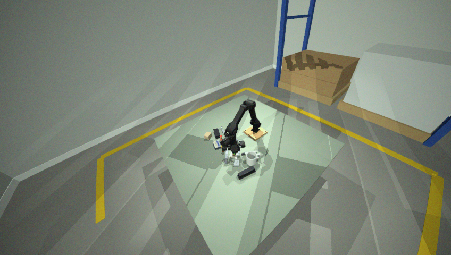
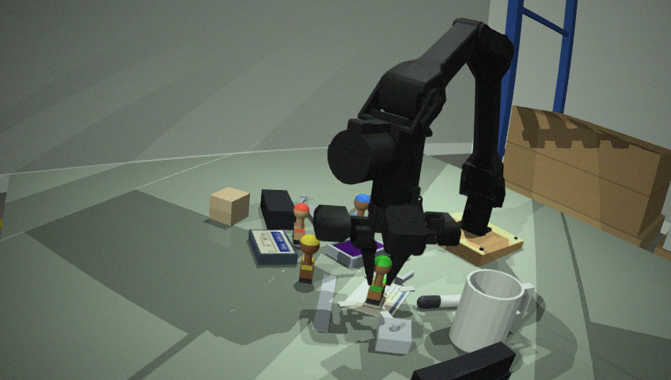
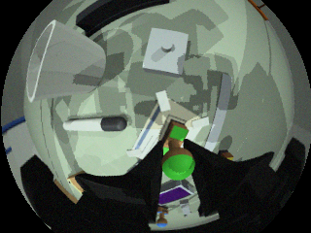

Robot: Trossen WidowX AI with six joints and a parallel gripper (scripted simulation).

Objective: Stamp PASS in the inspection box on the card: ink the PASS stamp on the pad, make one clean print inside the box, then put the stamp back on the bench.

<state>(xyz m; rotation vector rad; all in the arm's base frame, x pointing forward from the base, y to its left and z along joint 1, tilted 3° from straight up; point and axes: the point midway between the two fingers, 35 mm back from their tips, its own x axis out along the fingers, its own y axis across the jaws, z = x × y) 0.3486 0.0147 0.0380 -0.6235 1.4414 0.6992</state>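
1. My arm [image 2: 423, 98] bends over the green desk [image 2: 141, 245] and fills the middle of the exterior view, hiding whatever lies behind its wrist. The blue-topped stamp [image 2: 362, 203] shows only its knob past the black housing.

2. The white mug [image 2: 489, 310] stands near the card on its right, and I judge it the nearest thing to knock on the way back out.

3. The purple ink pad [image 2: 347, 250] sits just behind the work spot, partly covered by the gripper body. I cannot tell from here how much ink the stamp face carries.

4. The gripper [image 2: 382, 277] pinches the green-topped PASS stamp [image 2: 379, 279] by its wooden shaft under the knob, holding it upright with its base on the white card [image 2: 377, 303].

5. I judge the stamp light and stiff, a turned wooden handle that will not give. The round shaft could twist between narrow fingers, so a hold low under the knob seems soundest.

6. The card looks thin and light. I expect it to stay put under the tape at its corners if the face sticks.

7. The inspection box is too small to make out. In the wrist view the green knob [image 3: 178, 166] covers the stamp's foot, so I cannot tell whether the face lies inside the box.
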